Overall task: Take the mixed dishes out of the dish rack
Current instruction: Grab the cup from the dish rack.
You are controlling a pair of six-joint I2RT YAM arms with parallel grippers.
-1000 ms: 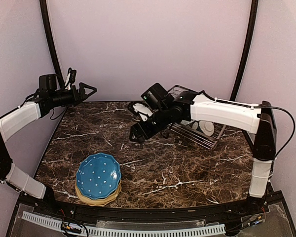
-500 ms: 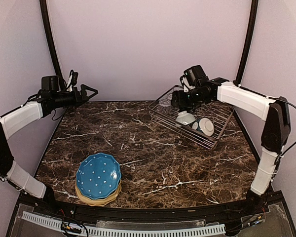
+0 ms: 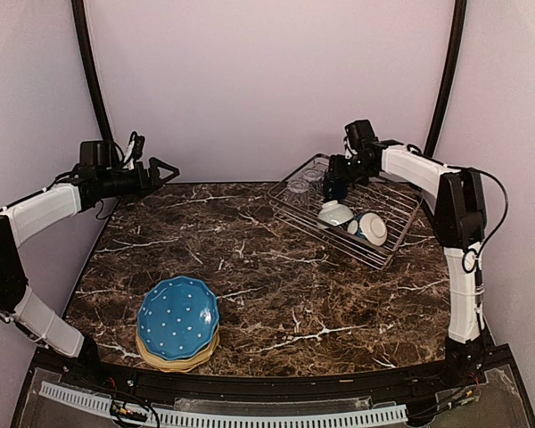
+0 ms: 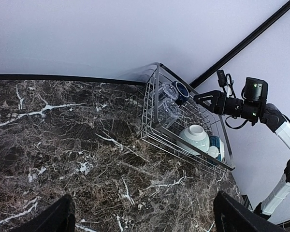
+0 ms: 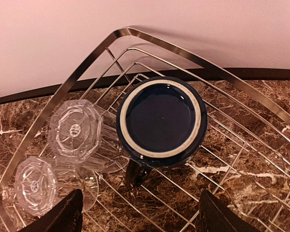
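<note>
Done: scalloped plates (image 3: 178, 319) stacked on the table (image 3: 294, 294) at 7 o'clock.
Remaining: navy mug (image 5: 162, 118), glass tumblers (image 5: 75, 130) and bowls (image 3: 336, 212), all in the dish rack (image 3: 314, 228) at 2 o'clock.
My right claw (image 5: 142, 217): released, empty, above the navy mug.
My left claw (image 4: 145, 220): released, empty, at 10 o'clock.

A dark brown bench (image 3: 285, 299), veined white like marble, sits under even light. Pale lilac walls (image 3: 267, 80) close behind it and at both sides. A black pole (image 3: 90, 62) rises beyond each far corner; a white slotted strip (image 3: 250, 416) lines its near edge.
</note>
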